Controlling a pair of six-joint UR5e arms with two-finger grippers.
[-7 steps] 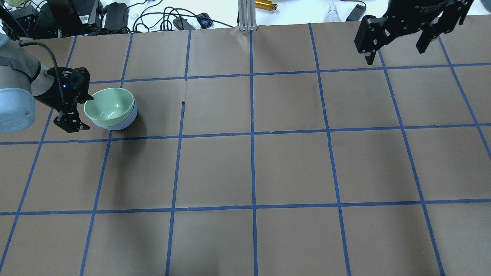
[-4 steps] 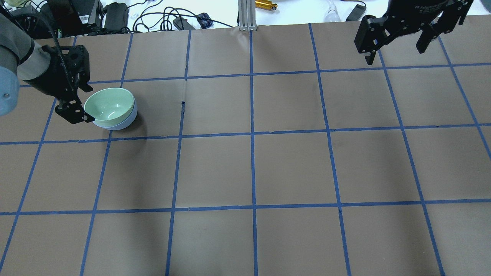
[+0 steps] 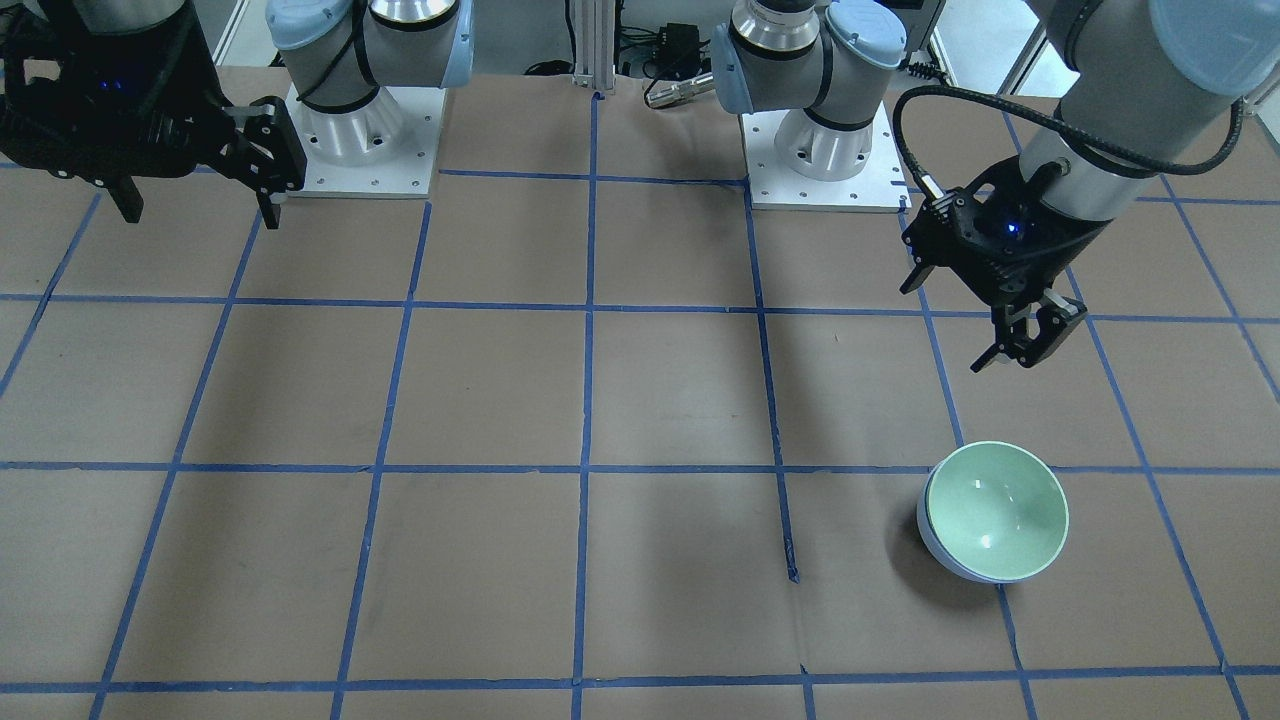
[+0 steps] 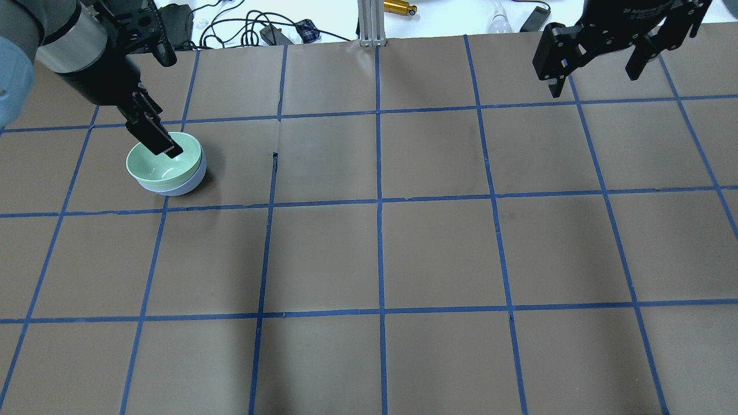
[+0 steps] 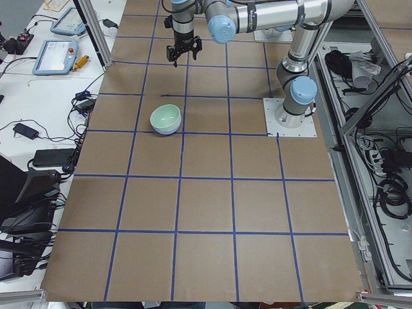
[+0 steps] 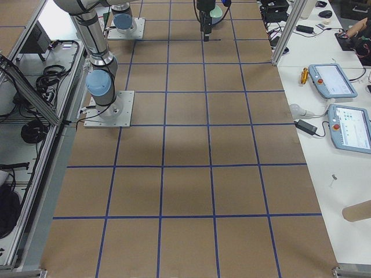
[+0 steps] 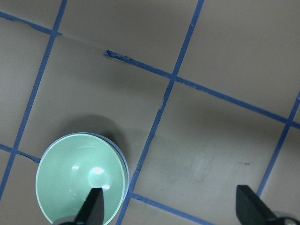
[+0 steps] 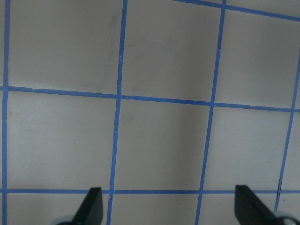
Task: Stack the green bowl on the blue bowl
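Risen, the left gripper (image 3: 1025, 345) hangs jaws spread, clear of the green bowl (image 4: 157, 169) nested in the blue bowl (image 4: 185, 187).

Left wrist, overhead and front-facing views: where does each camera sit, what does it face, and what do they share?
Left wrist: on the left arm, looking down past the open left gripper.
Overhead: behind the robot, looking forward and down; right gripper top right.
Front-facing: across the table, facing the arm bases; left arm on its right.
Shared: the green bowl nested in the blue bowl.
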